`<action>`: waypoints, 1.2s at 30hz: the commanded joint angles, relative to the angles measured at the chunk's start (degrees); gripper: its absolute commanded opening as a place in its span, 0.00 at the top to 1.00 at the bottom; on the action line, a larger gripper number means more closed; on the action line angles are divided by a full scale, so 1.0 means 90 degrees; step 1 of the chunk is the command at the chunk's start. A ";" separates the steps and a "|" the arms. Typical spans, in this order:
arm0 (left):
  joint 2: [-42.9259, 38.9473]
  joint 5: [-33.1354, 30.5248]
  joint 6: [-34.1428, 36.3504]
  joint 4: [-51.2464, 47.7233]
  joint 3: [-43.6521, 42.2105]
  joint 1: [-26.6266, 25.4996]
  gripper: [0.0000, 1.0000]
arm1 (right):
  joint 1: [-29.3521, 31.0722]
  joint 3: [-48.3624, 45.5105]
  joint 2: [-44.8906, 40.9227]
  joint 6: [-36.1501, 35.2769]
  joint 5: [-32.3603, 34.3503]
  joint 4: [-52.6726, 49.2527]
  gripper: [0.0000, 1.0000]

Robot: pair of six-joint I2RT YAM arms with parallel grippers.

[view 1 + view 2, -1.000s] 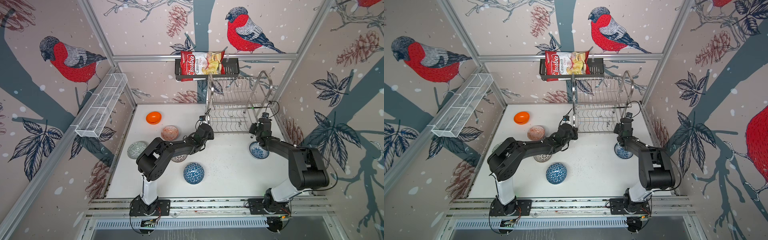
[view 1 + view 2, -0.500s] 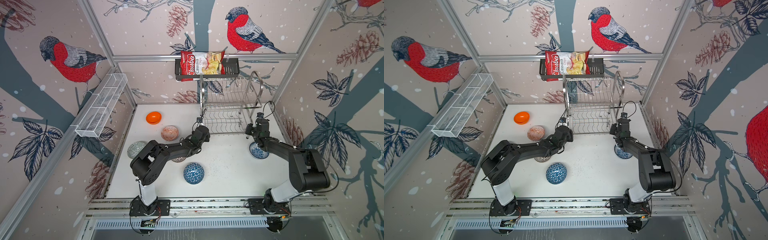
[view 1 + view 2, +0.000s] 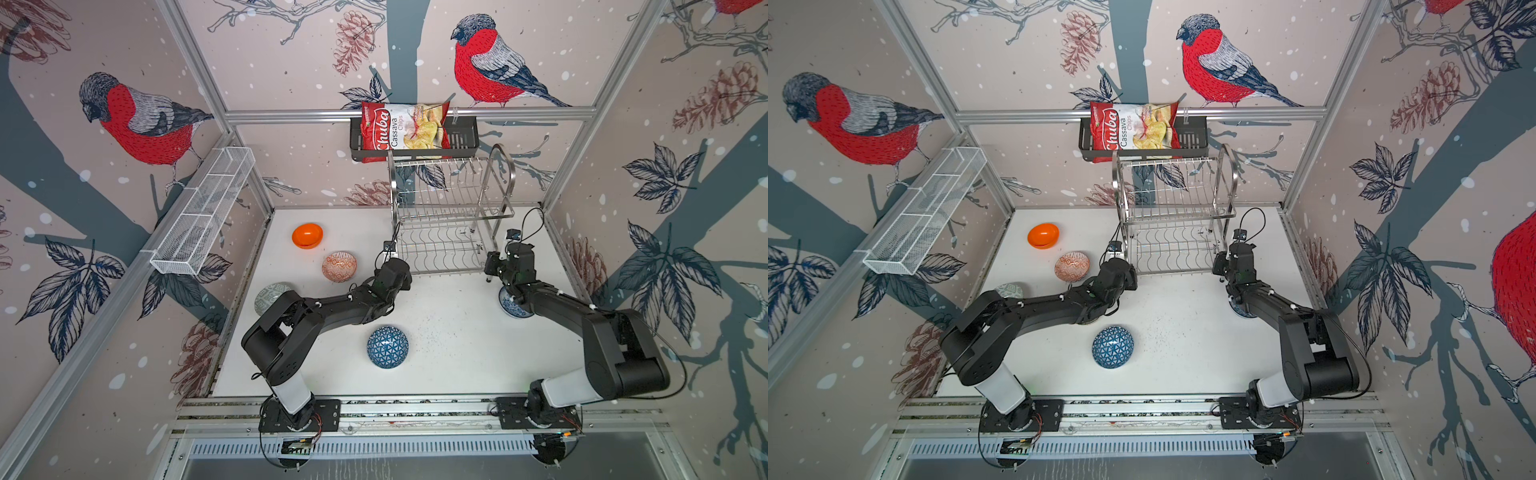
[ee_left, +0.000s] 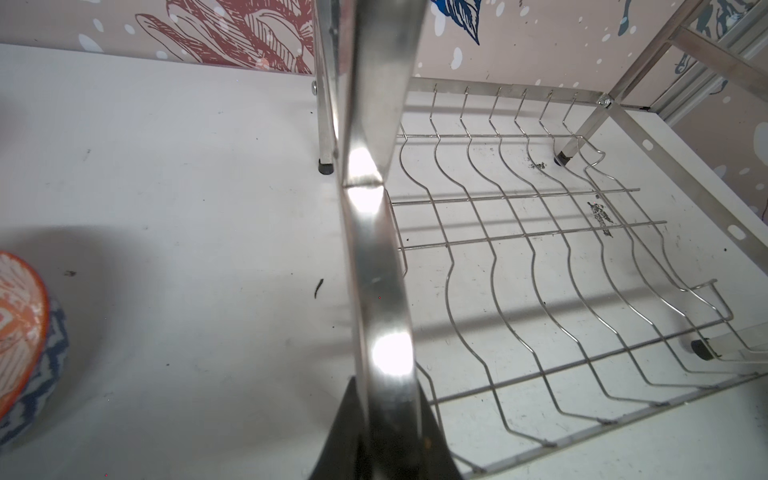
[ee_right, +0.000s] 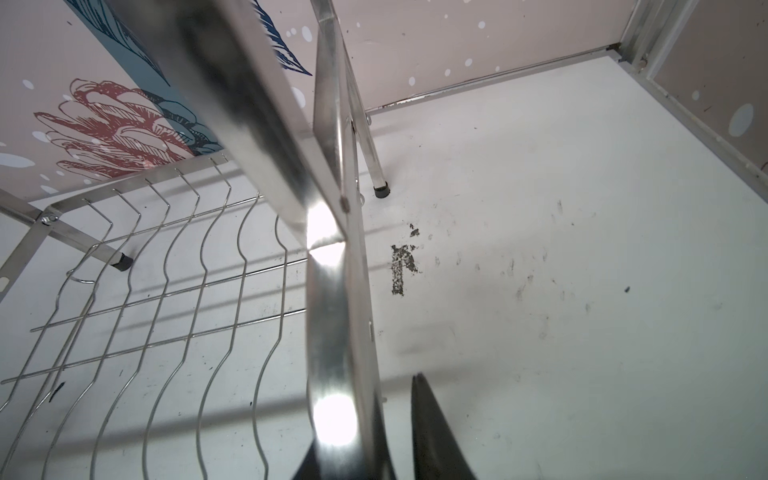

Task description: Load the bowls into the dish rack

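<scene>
The dish rack (image 3: 453, 218) stands upright on the white tabletop (image 3: 449, 332), directly between the two pairs of jaws. The left jaws are nearly closed and clamp the front leg of one end frame; in the left wrist view this steel bar (image 4: 376, 249) runs down between the black fingers (image 4: 340, 440). The right jaws are narrow too and hold the front leg (image 5: 328, 311) of the other end frame, with one finger (image 5: 436, 440) close beside it.

All bowls that show lie on the tabletop, apart from the rack. The red-white bowl (image 3: 339, 266) is just beside the left jaws, on the side away from the rack. The orange bowl (image 3: 307, 235) is beyond it. The grey-green bowl (image 3: 270, 297) is further from these jaws, near the left arm's elbow. The blue-floral bowl (image 3: 513, 309) lies just on the near side of the right jaws, partly under that arm. The blue triangle bowl (image 3: 387, 347) lies upside down, on the near side of both jaws, nearer the left ones.
</scene>
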 commanded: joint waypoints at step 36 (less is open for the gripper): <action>-0.0687 0.0125 0.0038 0.0571 -0.0601 0.1076 1.00 | 0.0988 -0.0230 0.0500 0.0732 -0.0340 0.1798 1.00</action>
